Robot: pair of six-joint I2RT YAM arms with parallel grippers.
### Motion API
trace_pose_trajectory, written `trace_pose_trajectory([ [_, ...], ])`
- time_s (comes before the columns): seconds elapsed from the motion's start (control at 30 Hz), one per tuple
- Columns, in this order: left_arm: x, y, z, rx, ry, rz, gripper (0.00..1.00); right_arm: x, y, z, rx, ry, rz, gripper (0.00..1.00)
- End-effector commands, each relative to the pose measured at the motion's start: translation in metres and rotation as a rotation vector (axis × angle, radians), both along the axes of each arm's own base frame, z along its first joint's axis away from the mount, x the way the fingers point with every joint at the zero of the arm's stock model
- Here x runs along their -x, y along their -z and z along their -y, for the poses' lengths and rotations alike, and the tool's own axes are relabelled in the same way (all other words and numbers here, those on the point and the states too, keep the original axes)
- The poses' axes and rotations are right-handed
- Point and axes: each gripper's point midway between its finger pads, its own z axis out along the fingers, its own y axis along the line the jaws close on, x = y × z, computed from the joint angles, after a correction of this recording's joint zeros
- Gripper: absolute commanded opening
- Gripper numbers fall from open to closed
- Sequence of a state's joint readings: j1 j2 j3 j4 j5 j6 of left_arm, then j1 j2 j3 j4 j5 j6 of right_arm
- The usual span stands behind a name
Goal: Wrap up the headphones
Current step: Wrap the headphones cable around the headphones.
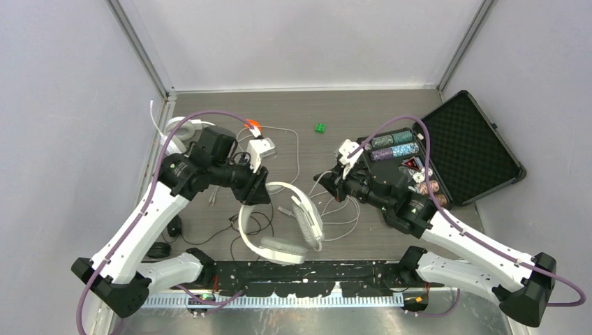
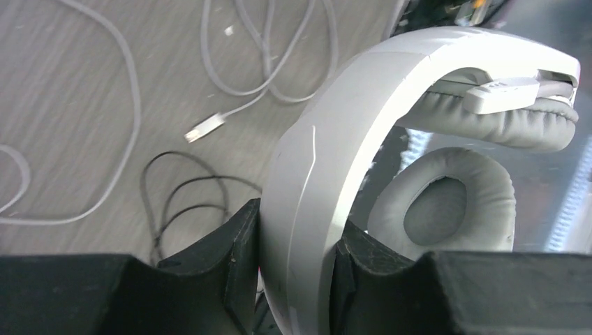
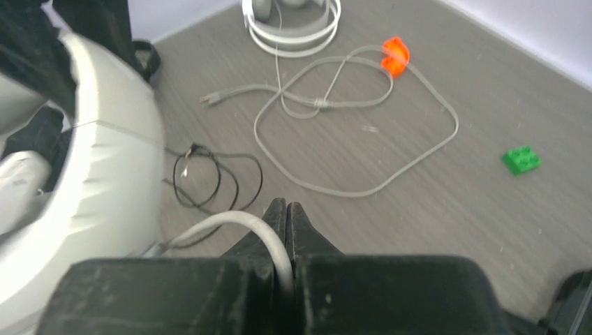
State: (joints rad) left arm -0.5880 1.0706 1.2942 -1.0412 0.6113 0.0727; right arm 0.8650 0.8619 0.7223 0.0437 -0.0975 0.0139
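White over-ear headphones (image 1: 279, 227) hang in the air above the table's front middle. My left gripper (image 1: 255, 190) is shut on their headband (image 2: 307, 202), which sits between the two black fingers (image 2: 234, 258); a padded cup (image 2: 447, 209) shows beyond. My right gripper (image 1: 329, 183) is shut on the headphones' thin white cord (image 3: 237, 222), which runs from between the fingertips toward the white headband (image 3: 105, 174). A second white headset (image 1: 178, 132) lies at the back left and also shows in the right wrist view (image 3: 293, 24). A small black pair (image 1: 164, 237) with a black cord (image 3: 209, 178) lies at the left.
An open black foam-lined case (image 1: 464, 143) with chips stands at the right. A green brick (image 1: 320, 128) and an orange piece (image 1: 253, 128) lie at the back. Loose white cord loops (image 3: 363, 125) lie on the table. Grey walls close the back and sides.
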Motion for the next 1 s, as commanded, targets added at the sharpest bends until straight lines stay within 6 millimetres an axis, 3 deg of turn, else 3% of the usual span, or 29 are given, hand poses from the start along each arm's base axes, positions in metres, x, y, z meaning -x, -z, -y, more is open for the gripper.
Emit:
trace_pose_trajectory([
  [0.0, -0.019, 0.008, -0.022, -0.152, -0.039, 0.118, 0.00, 0.009, 0.000, 0.011, 0.077, 0.022, -0.126, 0.01],
  [0.2, -0.036, 0.018, -0.033, -0.229, -0.104, 0.185, 0.00, 0.018, -0.014, 0.006, 0.067, -0.002, -0.229, 0.01],
  [0.47, -0.058, 0.029, -0.052, -0.340, -0.251, 0.221, 0.00, 0.038, -0.055, -0.020, -0.093, -0.128, -0.345, 0.01],
  [0.6, -0.068, 0.021, -0.052, -0.297, -0.342, 0.254, 0.00, 0.051, -0.067, -0.040, -0.185, -0.241, -0.415, 0.01],
  [0.83, -0.091, 0.005, -0.065, -0.249, -0.603, 0.281, 0.00, 0.056, -0.065, -0.066, -0.252, -0.342, -0.499, 0.05],
  [0.97, -0.099, -0.001, -0.068, -0.218, -0.712, 0.264, 0.00, 0.060, -0.074, -0.076, -0.310, -0.408, -0.461, 0.11],
])
